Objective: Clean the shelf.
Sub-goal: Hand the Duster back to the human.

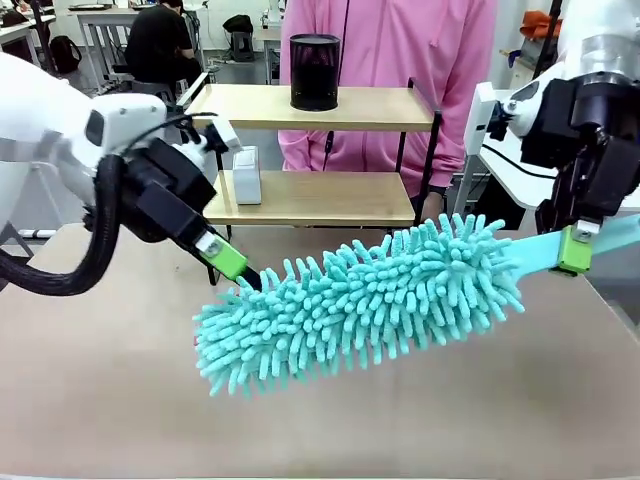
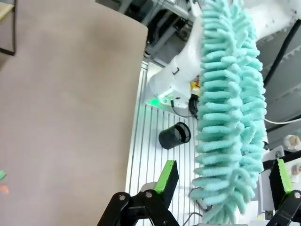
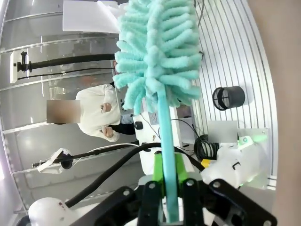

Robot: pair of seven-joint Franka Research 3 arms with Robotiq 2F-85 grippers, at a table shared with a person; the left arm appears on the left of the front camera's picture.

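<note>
**While the duster hangs over the table: shelf, tool and grippers, itemised**

Where the table (image 1: pixel 100 400) meets its far edge stands item one, the shelf (image 1: pixel 380 105): two light wooden boards in a thin black frame, upright, directly in front of a person in a pink top (image 1: pixel 390 40).

- Top board: one black mesh cup (image 1: pixel 315 72), upright, near the middle.
- Lower board: one small white box (image 1: pixel 246 175), at the left end.

Item two, the duster (image 1: pixel 370 300): teal, fluffy head, flat teal handle (image 3: pixel 164 132). It is held in the air above the table on the robot's side of the shelf, lying roughly level, with the head's free end towards the robot's left. It does not touch the shelf.

Item three, right gripper (image 1: pixel 575 250): jaws pressed together on the duster's handle, one green pad on each flat side, as the right wrist view (image 3: pixel 168 165) shows plainly.

Item four, left gripper (image 1: pixel 240 272): jaws spread wide, holding nothing. In the left wrist view (image 2: pixel 225 181) the free end of the duster's head sits between the two green pads (image 2: pixel 167 176), nearer one than the other. Whether the fibres touch a pad cannot be told.
</note>
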